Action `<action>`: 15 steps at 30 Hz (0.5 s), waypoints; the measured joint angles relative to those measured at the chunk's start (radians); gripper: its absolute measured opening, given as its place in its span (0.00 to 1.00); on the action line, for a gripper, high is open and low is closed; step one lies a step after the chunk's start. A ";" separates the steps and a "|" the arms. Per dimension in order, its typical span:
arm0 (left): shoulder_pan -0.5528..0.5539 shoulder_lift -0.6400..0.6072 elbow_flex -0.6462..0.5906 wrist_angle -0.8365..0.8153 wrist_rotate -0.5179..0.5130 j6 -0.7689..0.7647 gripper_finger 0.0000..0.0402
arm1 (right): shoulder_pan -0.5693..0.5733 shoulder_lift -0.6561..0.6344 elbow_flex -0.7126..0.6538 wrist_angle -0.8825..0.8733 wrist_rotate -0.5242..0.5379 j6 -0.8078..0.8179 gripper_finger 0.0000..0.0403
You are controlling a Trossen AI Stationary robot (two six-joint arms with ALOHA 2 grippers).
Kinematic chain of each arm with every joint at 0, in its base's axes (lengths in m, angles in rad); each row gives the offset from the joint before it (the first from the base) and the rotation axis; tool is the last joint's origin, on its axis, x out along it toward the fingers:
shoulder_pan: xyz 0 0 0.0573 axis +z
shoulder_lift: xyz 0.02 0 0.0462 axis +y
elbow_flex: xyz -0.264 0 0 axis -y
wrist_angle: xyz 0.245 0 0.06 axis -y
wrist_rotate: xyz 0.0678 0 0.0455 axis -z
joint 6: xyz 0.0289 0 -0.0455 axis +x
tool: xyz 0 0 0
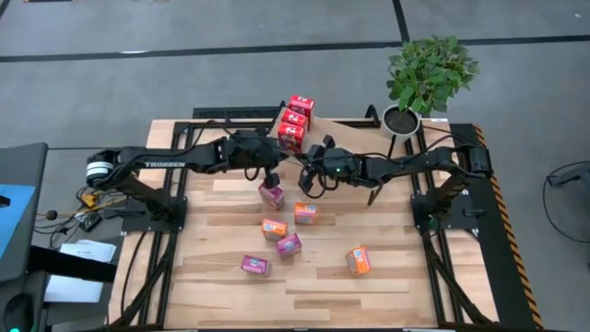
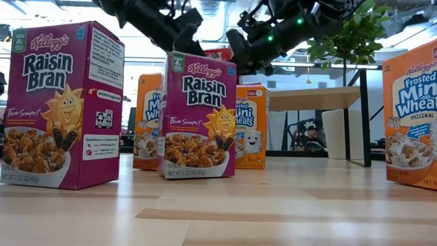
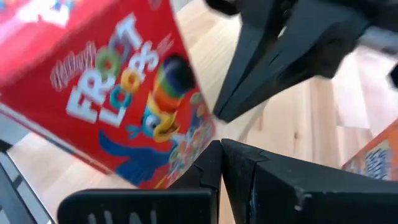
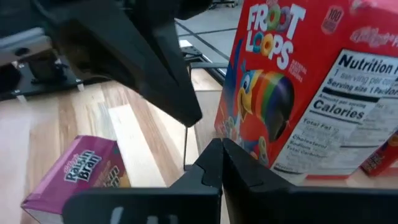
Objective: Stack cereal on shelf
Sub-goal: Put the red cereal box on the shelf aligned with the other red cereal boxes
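Observation:
Three red Froot Loops boxes [image 1: 295, 122] stand in a row on the light wood shelf [image 1: 343, 129], whose board [image 2: 314, 99] rests on black legs. Several magenta and orange boxes stand or lie on the tabletop in front of it. My left gripper [image 1: 273, 177] is shut and hovers above a magenta Raisin Bran box [image 1: 271, 195]. My right gripper [image 1: 307, 180] is shut too, just to its right. Both are raised in the low view, left gripper [image 2: 186, 37] and right gripper [image 2: 242, 51]. Each wrist view shows a red box close ahead: red box [image 3: 118, 93], red box [image 4: 280, 93]. My left gripper [image 3: 221, 146] has its shut fingertips beside the red box's lower corner [image 3: 202, 140]; I cannot tell whether they touch. My right gripper [image 4: 221, 146] has its shut fingertips in front of the red box's lower front [image 4: 249, 140]; whether they touch cannot be told.
Loose boxes on the table: orange [image 1: 305, 213], orange [image 1: 274, 228], magenta, magenta [image 1: 289, 245], magenta [image 1: 254, 266], orange [image 1: 359, 261]. A potted plant [image 1: 426, 78] stands at the far right corner. The two grippers are close together. Bare wood lies along the near edge.

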 joint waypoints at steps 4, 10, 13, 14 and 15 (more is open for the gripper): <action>0.029 0.004 0.000 0.005 0.001 0.021 0.00 | 0.000 0.000 0.000 -0.043 0.048 0.000 0.08; 0.075 0.003 0.000 0.003 0.002 0.015 0.00 | -0.019 0.000 0.000 -0.052 0.053 -0.016 0.06; 0.092 0.003 0.000 0.006 0.027 0.015 0.00 | -0.029 0.000 0.000 -0.052 0.051 -0.016 0.05; 0.095 0.003 0.000 0.006 0.028 0.017 0.00 | -0.033 0.000 0.000 -0.052 0.051 -0.016 0.05; 0.100 0.003 0.000 0.006 0.028 0.017 0.00 | -0.036 0.000 0.000 -0.052 0.051 -0.016 0.05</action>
